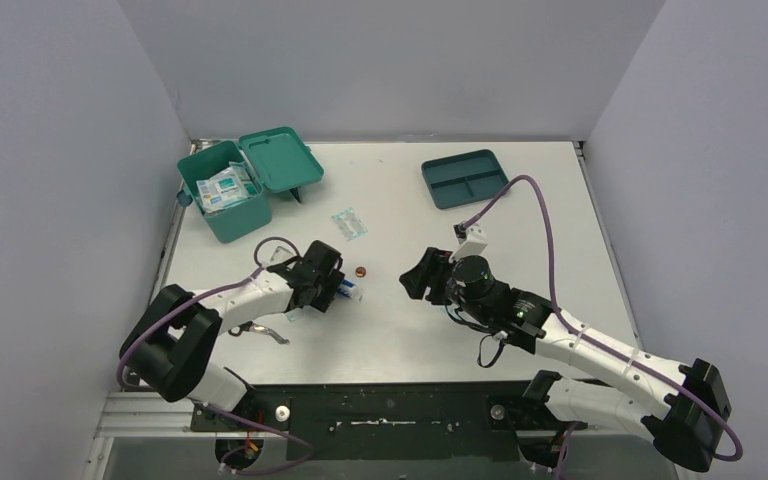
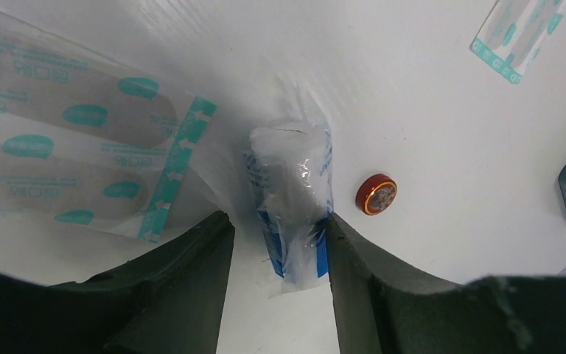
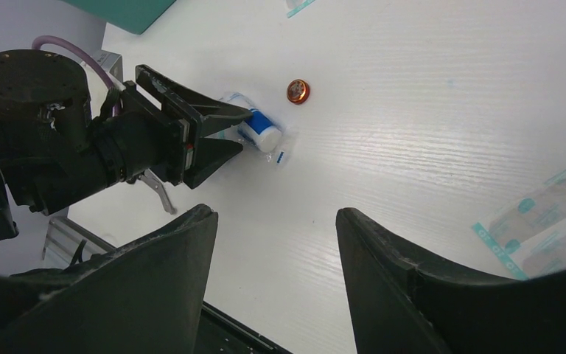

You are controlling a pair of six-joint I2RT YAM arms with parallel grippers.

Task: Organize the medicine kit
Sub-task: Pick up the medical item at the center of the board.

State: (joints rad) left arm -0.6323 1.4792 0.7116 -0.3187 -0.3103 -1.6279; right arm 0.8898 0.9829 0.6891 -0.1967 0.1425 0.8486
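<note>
Fingers [image 2: 191,273] of the left gripper [image 2: 278,220] stand apart astride a wrapped roll [image 2: 291,184], one side touching it. Right gripper [image 3: 274,212] is spread wide above the table [image 3: 427,133]. Red tin [image 2: 376,195] lies just past the roll. Kit [image 1: 235,195] sits far left, lid open.

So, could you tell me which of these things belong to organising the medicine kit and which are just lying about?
Belong to the job:
medicine kit, lid open; packets inside it; wrapped bandage roll; small red tin; plaster strips.

Probably just lying about:
divided tray, far from the kit, though it may be an insert.
</note>
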